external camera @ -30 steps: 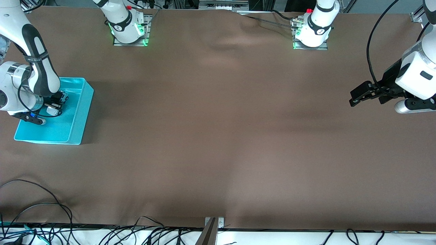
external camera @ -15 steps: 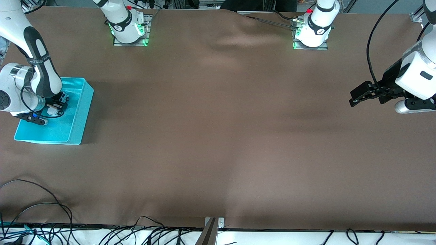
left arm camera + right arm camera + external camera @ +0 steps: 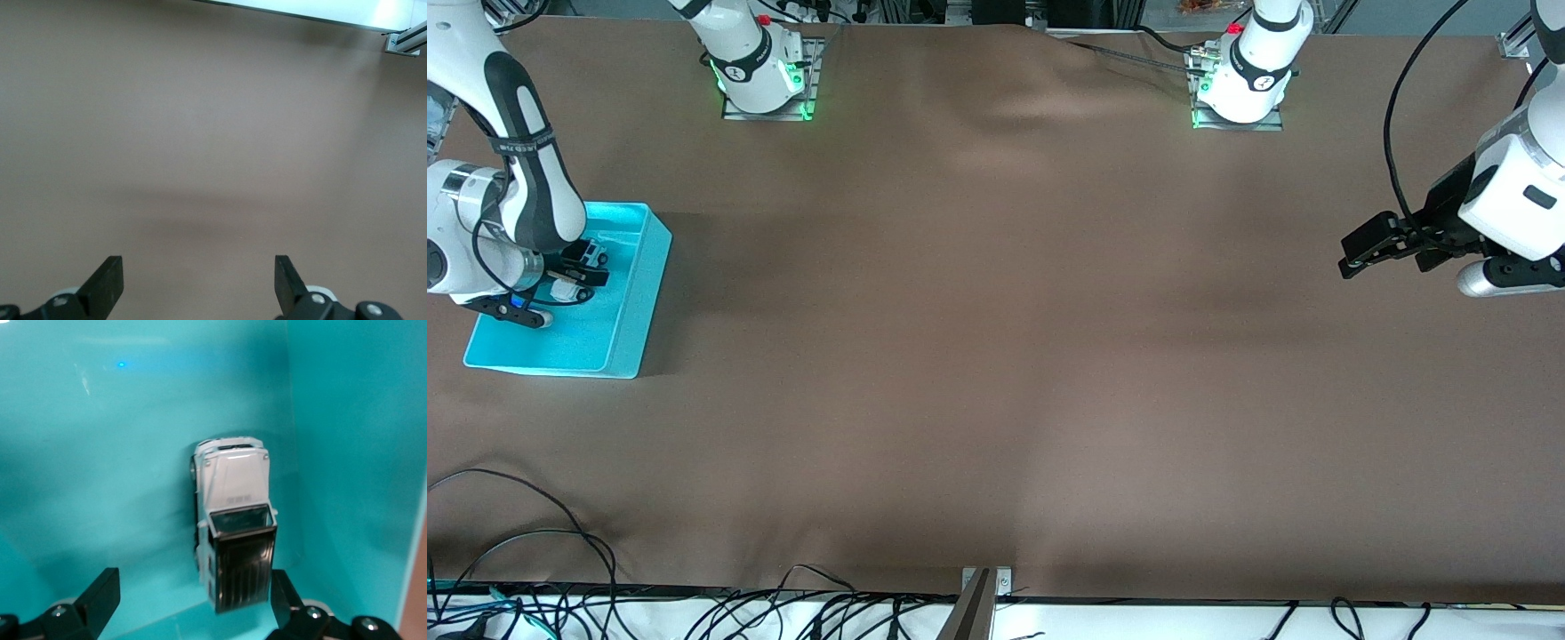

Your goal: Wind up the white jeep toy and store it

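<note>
The white jeep toy (image 3: 233, 520), with its black roof, lies on the floor of the cyan bin (image 3: 654, 267) close beside one bin wall (image 3: 347, 453). My right gripper (image 3: 193, 585) hangs open just above it inside the bin, and the jeep's roof end sits between the spread fingers, nearer to one of them. In the front view the right gripper (image 3: 580, 271) is low in the bin at the right arm's end of the table, and part of the jeep shows by its fingers. My left gripper (image 3: 1356, 253) waits open over bare table at the left arm's end, with nothing between its fingers (image 3: 107, 280).
A brown cloth (image 3: 996, 311) covers the whole table, with a few soft wrinkles near the arm bases. Loose black cables (image 3: 534, 533) trail over the edge nearest the front camera. A metal bracket (image 3: 987, 582) sits at that edge's middle.
My right gripper has opened and let go of the jeep inside the bin. Its wrist has shifted slightly. The left arm has not moved.
</note>
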Robot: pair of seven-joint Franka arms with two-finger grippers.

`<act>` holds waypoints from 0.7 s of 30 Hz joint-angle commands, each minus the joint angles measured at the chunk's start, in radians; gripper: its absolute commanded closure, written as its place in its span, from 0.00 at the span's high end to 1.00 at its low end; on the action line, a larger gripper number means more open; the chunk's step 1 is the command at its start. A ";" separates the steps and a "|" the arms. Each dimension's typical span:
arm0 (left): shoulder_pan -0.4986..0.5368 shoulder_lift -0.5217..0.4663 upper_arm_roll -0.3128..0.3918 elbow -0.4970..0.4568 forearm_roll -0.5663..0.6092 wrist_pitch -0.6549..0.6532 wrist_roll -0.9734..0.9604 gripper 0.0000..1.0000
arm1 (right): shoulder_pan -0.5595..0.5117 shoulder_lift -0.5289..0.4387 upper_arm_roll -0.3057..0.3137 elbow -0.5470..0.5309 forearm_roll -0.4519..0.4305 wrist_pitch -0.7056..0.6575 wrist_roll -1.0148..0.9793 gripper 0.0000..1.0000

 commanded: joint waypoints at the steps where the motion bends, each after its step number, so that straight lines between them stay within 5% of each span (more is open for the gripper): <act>1: 0.004 -0.006 -0.001 -0.002 -0.015 -0.013 0.020 1.00 | -0.012 -0.090 0.067 -0.012 -0.014 -0.064 0.072 1.00; 9: 0.002 -0.006 -0.001 -0.002 -0.015 -0.013 0.020 1.00 | -0.011 -0.156 0.153 -0.009 0.016 -0.115 0.138 1.00; 16: 0.002 -0.006 -0.001 -0.002 -0.015 -0.013 0.020 1.00 | -0.011 -0.217 0.172 0.022 0.236 -0.131 0.164 1.00; 21: 0.002 -0.006 -0.001 -0.002 -0.015 -0.013 0.020 1.00 | -0.009 -0.272 0.183 0.029 0.272 -0.133 0.163 1.00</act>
